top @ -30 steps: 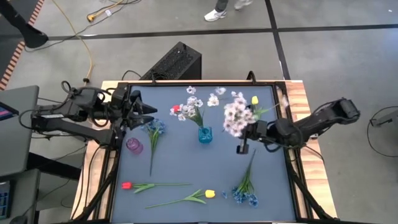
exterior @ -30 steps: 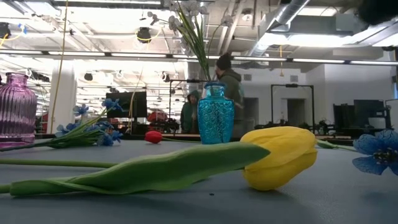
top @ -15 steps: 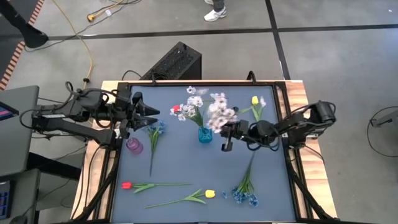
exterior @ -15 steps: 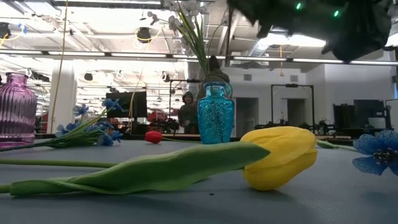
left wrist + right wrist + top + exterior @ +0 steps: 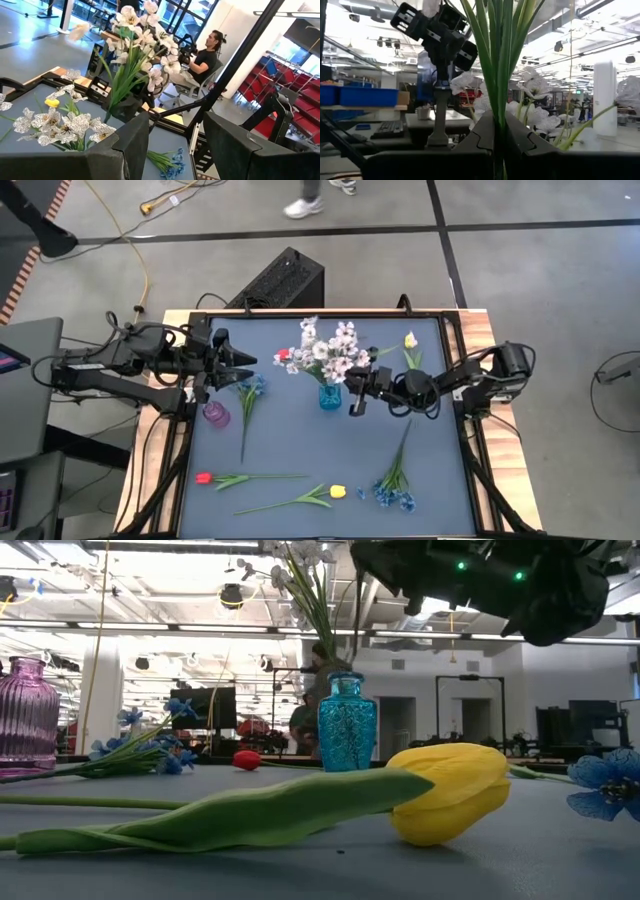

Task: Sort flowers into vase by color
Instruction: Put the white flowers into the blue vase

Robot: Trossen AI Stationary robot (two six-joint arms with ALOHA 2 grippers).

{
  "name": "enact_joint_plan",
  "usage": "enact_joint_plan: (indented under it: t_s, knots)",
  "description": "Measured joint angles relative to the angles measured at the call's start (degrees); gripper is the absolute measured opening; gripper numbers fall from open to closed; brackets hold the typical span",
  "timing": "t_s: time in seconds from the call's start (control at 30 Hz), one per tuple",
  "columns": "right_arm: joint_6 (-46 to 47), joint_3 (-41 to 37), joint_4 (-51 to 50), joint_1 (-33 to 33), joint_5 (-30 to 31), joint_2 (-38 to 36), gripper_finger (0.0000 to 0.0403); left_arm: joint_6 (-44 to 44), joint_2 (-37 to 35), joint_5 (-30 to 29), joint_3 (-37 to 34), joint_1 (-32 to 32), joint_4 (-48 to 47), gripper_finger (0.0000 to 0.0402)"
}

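Observation:
My right gripper is shut on a white blossom spray and holds it over the blue glass vase, which stands on the mat with other white flowers in it. In the low view the spray's stem hangs from the right gripper toward the vase's mouth. My left gripper is open and waits near the table's left side, above a blue spray. A purple vase stands nearby. My right gripper pinches the white spray's bundle of green stems between its two fingers, below the blossoms. The fingers come level from the table's right and lie across the stems. The spray stands roughly upright, lifted clear of the table, its stem end hanging toward the blue vase.
Lying on the mat are a red tulip and a yellow tulip near the front edge, a blue spray at front right, a yellow tulip at far right and a red tulip behind the blue vase.
My right gripper has carried the white spray from the table's right side toward the left and a little toward the far edge, so its blossoms now sit over the blue vase beside the white flowers there. It has stayed shut on the stems.

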Motion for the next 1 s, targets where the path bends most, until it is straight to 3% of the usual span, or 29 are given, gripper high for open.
enact_joint_plan:
  t_s: [0.7,1.0]
  knots:
    - [5.5,0.6,0.2,-0.8,0.4,10.3,0.0040,-1.7,0.0,0.3,0.0,0.0,-1.8,0.0177]
    - [6.9,0.6,0.1,-0.8,0.4,9.2,0.0076,-2.0,0.0,0.2,0.0,0.0,-2.5,0.0177]
